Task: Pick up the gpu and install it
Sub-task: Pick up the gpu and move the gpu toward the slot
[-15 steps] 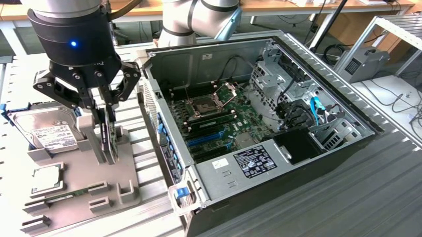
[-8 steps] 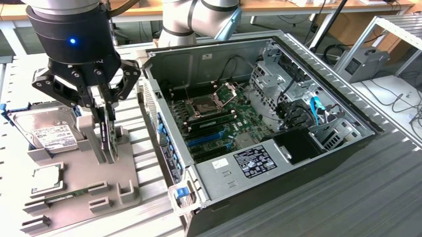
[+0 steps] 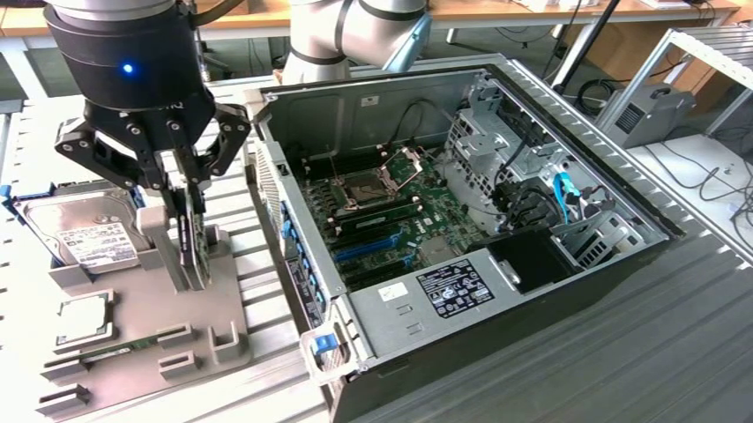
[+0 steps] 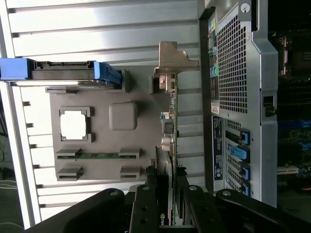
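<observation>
The gpu (image 3: 189, 251) stands on edge in a slot of the grey fixture tray (image 3: 141, 326), at the exterior view's left beside the open computer case (image 3: 565, 308). My gripper (image 3: 182, 211) reaches down over it, a finger against each face of the card, shut on its upper edge. In the wrist view the gpu (image 4: 170, 121) runs as a thin green board with a black cooler from its silver end bracket (image 4: 172, 60) back into my gripper (image 4: 167, 204). The card's lower edge still rests in the tray (image 4: 97, 102).
The tray also holds a hard drive (image 3: 88, 233) in a blue carrier (image 4: 58, 70), a square processor (image 3: 83, 317) and a narrow memory stick (image 3: 118, 346). Inside the case lies the motherboard (image 3: 400, 211) with blue expansion slots (image 3: 370, 247). The case's perforated rear panel (image 4: 238, 73) stands close to the card.
</observation>
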